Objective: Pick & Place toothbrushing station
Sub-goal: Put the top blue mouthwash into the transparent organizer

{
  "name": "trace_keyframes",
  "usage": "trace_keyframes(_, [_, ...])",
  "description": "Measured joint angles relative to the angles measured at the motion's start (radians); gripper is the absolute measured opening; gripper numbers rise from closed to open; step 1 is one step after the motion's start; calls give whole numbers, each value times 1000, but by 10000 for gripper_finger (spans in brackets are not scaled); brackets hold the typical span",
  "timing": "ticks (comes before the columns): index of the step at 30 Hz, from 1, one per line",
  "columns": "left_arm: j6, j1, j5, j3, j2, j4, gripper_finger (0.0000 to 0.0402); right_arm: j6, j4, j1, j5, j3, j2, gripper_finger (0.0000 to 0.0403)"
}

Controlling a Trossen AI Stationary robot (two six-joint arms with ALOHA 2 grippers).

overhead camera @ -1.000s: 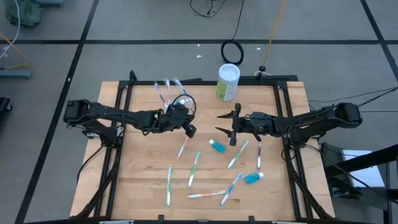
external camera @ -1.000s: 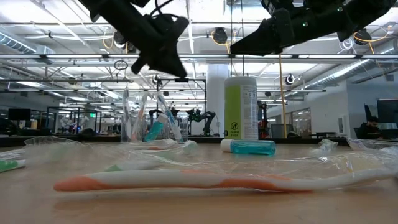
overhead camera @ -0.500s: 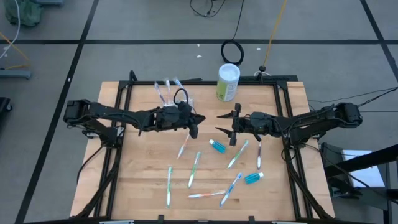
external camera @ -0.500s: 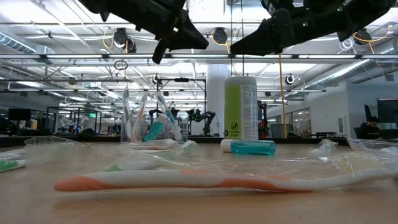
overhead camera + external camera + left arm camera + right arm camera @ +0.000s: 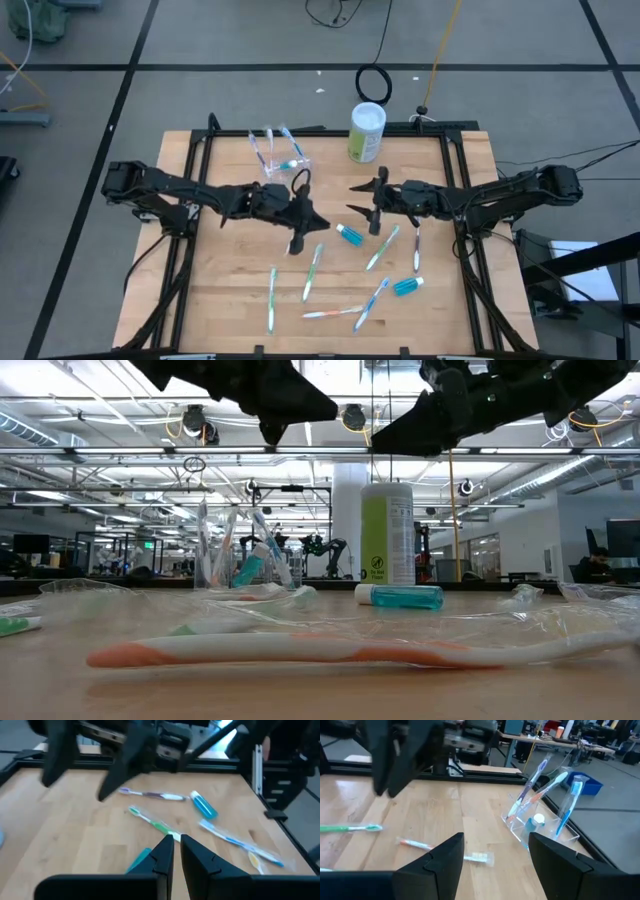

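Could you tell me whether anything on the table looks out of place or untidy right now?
Yes: several toothbrushes and two toothpaste tubes lie scattered across the table, while the clear holder at the back holds only a few.

We find no readable text; the white-and-green canister (image 5: pixel 387 534) bears a small round symbol and print too fine to read.
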State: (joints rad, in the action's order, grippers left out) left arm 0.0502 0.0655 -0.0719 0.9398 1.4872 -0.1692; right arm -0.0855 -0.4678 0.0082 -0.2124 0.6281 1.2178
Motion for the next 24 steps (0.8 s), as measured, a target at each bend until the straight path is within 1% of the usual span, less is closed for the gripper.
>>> trace_keyframes(2, [2, 6, -3, 0, 0, -5, 37, -10, 17, 0, -11, 0, -13, 215])
trace_keyframes(6, [-13, 5, -3, 0, 31, -4, 38, -5, 72, 2, -105, 0, -70, 215])
trace_keyframes(10, [-31, -5, -3, 0, 84, -28, 38, 15, 191, 25, -105, 0, -151, 215])
trace_keyframes(12, [-30, -18, -3, 0, 113, -51, 45, 47, 263, 45, -102, 0, -188, 215])
trace_keyframes(15, [-30, -41, -7, 0, 161, -115, 77, 106, 339, 75, -101, 0, -221, 215])
trace_keyframes(17, [-37, -56, -43, 1, 194, -164, 109, 134, 364, 92, -101, -1, -228, 215])
trace_keyframes(20, [-102, -72, -106, 1, 257, -208, 158, 125, 375, 105, -100, -1, -231, 215])
trace_keyframes(24, [-146, -82, -117, 1, 363, -275, 205, 119, 372, 105, -100, -1, -228, 215])
